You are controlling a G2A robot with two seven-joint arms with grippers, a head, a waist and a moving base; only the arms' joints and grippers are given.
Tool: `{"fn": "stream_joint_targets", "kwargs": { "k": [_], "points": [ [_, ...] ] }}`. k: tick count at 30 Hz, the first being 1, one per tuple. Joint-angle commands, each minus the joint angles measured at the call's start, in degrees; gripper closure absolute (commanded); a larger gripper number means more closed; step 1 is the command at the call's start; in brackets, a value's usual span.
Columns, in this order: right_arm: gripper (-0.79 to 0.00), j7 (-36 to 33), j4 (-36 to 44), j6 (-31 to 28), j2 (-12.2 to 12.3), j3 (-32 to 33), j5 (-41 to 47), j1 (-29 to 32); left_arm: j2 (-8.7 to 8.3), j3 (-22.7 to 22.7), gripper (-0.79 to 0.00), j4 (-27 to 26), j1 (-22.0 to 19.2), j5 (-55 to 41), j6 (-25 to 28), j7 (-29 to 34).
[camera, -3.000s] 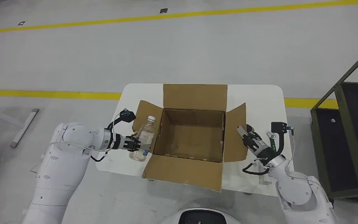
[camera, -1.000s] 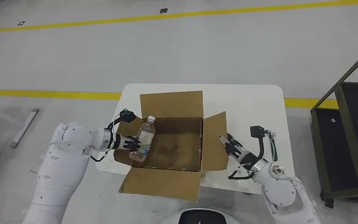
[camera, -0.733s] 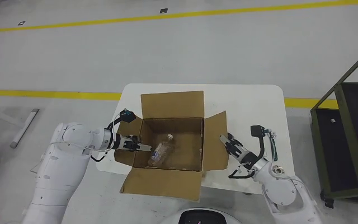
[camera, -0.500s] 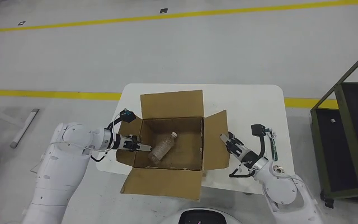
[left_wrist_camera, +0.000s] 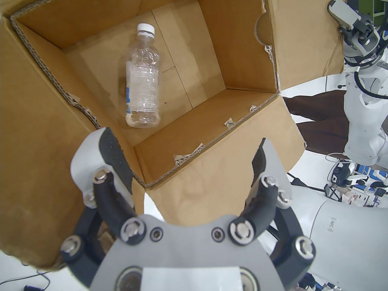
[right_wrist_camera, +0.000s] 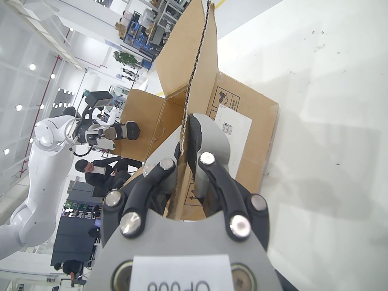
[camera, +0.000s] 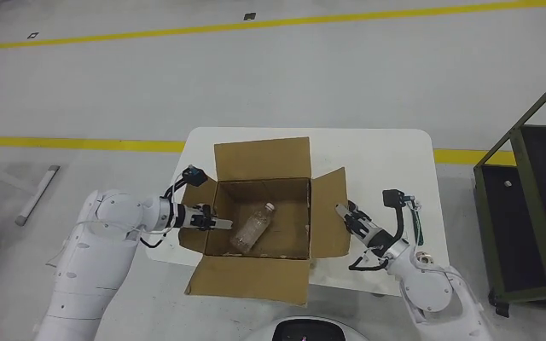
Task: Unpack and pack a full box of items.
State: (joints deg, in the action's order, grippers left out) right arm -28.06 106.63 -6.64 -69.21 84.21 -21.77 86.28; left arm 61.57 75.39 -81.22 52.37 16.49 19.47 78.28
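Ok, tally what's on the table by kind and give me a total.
cardboard box: 1
clear plastic bottle: 1 (lying inside the box)
Total: 2

i see the brown cardboard box standing open on the white table, its flaps folded outward, the right one tilted up. a clear plastic bottle with a white cap lies on its side on the box floor, left of centre, cap toward the far wall.
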Motion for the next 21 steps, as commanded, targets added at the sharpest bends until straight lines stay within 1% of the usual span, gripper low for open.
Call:
{"fn": "stream_joint_targets", "kwargs": {
  "k": [1,4,9,16,18,21],
  "points": [
    [0.0,0.1,0.1,-0.1,0.0,0.0,0.1,0.1,-0.19,0.1,-0.785,-0.5,0.3,0.3,-0.1,-0.7],
    [0.0,0.5,0.3,-0.6,0.1,0.1,0.4,0.3,-0.54,0.6,-0.785,-1.9,0.8,1.3,0.2,-2.5],
    [0.0,1.4,0.5,-0.7,0.2,0.6,0.8,0.6,-1.24,2.5,-0.785,-6.1,3.1,4.6,1.1,-7.6],
    [0.0,2.0,0.8,-0.6,0.3,1.2,1.1,0.8,-2.26,6.9,-0.785,-13.1,8.4,8.5,2.3,-15.9],
    [0.0,1.9,0.9,-0.5,0.4,1.6,1.2,0.8,-2.55,8.4,-0.785,-15.2,9.9,11.2,1.9,-18.4],
    [0.0,2.2,1.0,0.0,0.5,2.9,1.3,0.9,-2.89,10.3,-0.785,-17.9,12.2,12.3,1.3,-20.9]
  ]
}}
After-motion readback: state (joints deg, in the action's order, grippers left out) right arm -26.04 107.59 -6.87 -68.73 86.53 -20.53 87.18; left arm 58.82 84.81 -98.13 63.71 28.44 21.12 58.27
